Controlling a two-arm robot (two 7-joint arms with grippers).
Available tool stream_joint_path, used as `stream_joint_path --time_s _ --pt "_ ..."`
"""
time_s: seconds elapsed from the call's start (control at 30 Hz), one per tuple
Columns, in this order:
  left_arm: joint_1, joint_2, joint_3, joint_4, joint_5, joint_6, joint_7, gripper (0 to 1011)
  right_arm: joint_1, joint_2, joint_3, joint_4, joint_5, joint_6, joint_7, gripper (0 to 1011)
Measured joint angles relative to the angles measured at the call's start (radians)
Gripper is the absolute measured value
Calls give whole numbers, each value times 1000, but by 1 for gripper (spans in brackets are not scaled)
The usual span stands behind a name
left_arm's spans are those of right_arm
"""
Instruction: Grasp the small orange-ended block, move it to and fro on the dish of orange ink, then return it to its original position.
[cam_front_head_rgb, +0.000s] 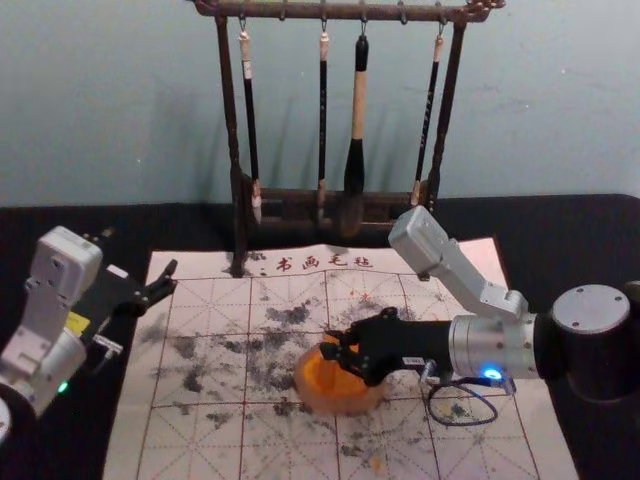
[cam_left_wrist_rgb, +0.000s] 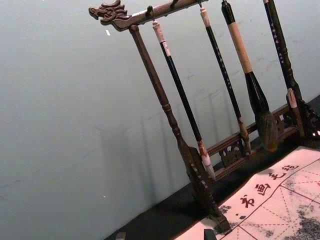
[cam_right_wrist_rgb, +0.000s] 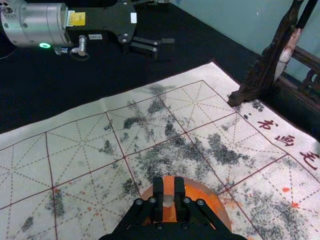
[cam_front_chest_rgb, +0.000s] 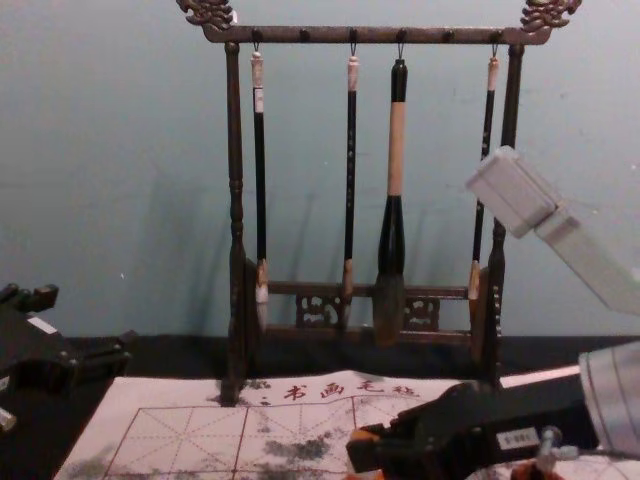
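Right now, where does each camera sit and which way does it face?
On head, facing forward and down to mat; left gripper, right gripper show.
On chest, lower, facing forward to the rack; both grippers show.
On left wrist, facing the rack; fingertips show.
On right wrist, facing the dish; fingers hold the block; left arm beyond.
All share mat and rack.

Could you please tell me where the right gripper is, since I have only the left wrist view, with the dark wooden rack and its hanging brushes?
Observer: The right gripper is over the round dish of orange ink.
Operator: Thank you. Is anything between its jaws?
Observer: Yes, they are closed on the small orange-ended block.
Operator: And how does my left gripper lie to the dish?
Observer: The left gripper is well away from it, by the left edge of the pale mat with red grid lines.
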Motion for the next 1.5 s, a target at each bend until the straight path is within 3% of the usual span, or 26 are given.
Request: stream_joint_path --time_s 0.53,1.5 --pt "0 0 0 0 0 0 0 1010 23 -20 8 43 -18 -7 -18 70" --pt "0 0 0 0 0 0 0 1010 -38 47 54 -47 -16 13 -41 70"
